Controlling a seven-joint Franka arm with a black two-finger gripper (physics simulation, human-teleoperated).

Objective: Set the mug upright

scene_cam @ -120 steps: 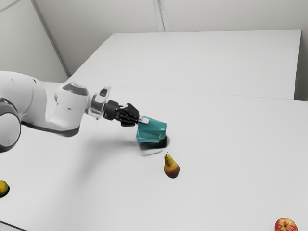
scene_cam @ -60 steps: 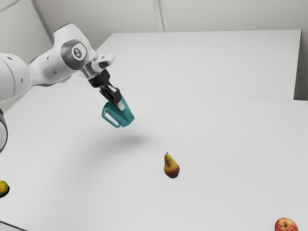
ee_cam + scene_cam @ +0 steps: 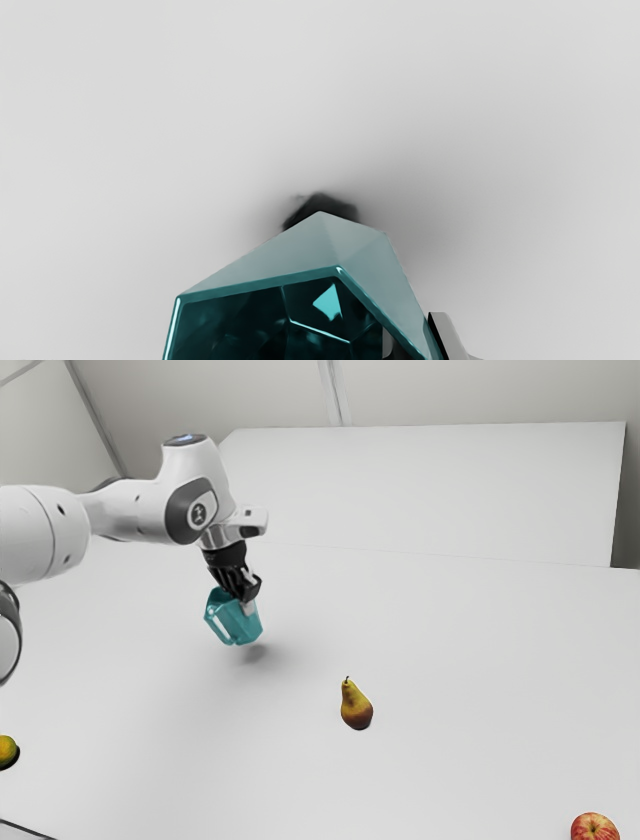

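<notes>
Mug (image 3: pixel 233 622) tilts in the hand (image 3: pixel 247 605), seemingly airborne, apart from the pear (image 3: pixel 357 707).

the mug (image 3: pixel 236 622) was teal and glossy, its walls cut into flat, angular facets. it hung tilted just above the counter (image 3: pixel 450 630), its shadow beneath it, with its base lower than its mouth. its handle (image 3: pixel 211 626) faced the exterior view's left. the wrist view showed the angular rim (image 3: pixel 257 284) and a dark inside with a bright teal patch. one wall was pinched in the claw (image 3: pixel 247 604), near the rim.
</notes>
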